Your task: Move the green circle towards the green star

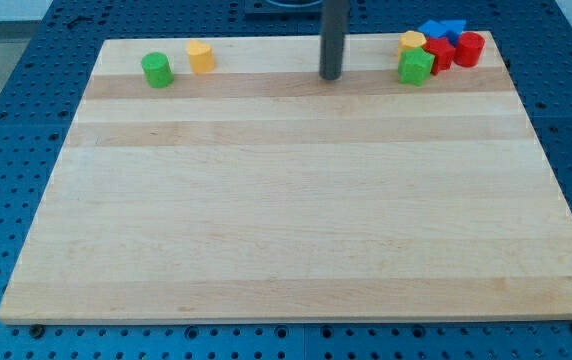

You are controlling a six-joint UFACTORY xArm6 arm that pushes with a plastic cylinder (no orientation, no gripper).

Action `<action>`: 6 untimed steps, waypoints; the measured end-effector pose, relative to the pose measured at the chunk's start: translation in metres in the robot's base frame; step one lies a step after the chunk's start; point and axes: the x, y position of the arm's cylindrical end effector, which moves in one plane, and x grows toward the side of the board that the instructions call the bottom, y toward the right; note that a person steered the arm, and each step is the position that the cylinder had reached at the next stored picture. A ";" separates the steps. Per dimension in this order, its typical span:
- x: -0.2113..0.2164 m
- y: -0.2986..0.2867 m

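The green circle (156,69), a short cylinder, stands near the top left corner of the wooden board (296,230). The green star (415,67) sits near the top right corner, at the lower left of a cluster of blocks. My tip (331,76) rests on the board near the top edge, between the two. It is far to the right of the green circle and a shorter way left of the green star, touching neither.
A yellow block (200,56) stands just right of the green circle. In the top right cluster are a yellow block (412,42), a red block (439,53), a red cylinder (468,48) and blue blocks (443,28). Blue perforated table surrounds the board.
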 end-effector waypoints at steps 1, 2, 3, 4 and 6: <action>0.016 -0.054; 0.034 -0.102; 0.037 -0.158; 0.037 -0.214; 0.015 -0.271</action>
